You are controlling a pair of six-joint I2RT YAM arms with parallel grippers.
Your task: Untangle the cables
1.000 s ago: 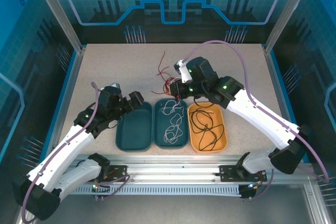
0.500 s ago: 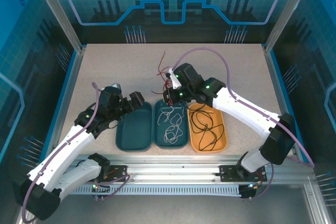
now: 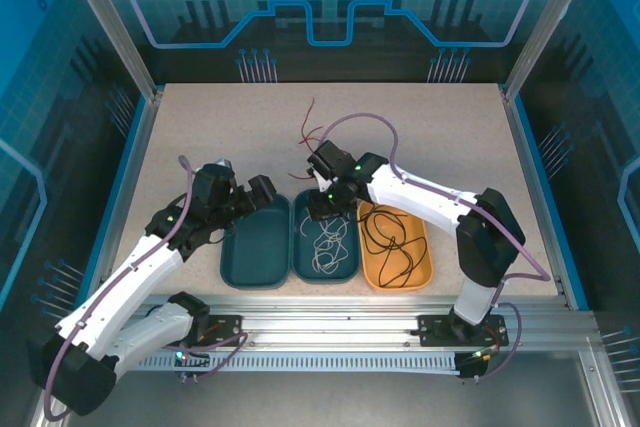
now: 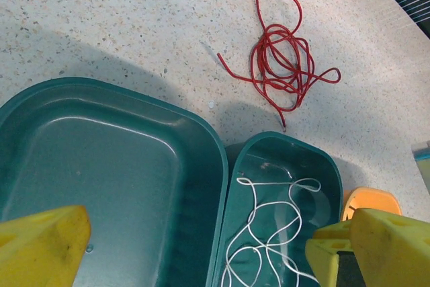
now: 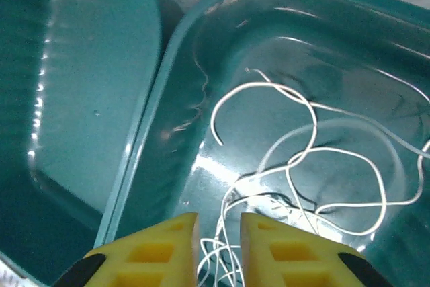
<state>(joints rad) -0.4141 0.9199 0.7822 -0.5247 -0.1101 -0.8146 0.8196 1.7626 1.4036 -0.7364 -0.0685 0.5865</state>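
Cables lie in three spots. The red cable [image 4: 282, 65] is a loose coil on the desk [image 3: 200, 137] behind the trays, its tails pointing toward the far edge. The white cable [image 5: 295, 159] loops lengthwise in the middle teal tray [image 5: 168, 85], and the black cable [image 3: 393, 242] does the same in the orange tray [image 3: 428, 262]. The right arm bends across leftward. Its right gripper [image 5: 220, 247] points down over the white strands, fingers slightly parted and pinching nothing. The left gripper [image 4: 201, 253] hangs spread wide over the left teal tray [image 4: 101, 166].

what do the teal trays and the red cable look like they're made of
Teal trays: likely moulded plastic, glossy; bright highlights, rounded rims. Red cable: probably plastic-insulated wire, smooth and slightly shiny; it holds loose springy coils. Its core is hidden.
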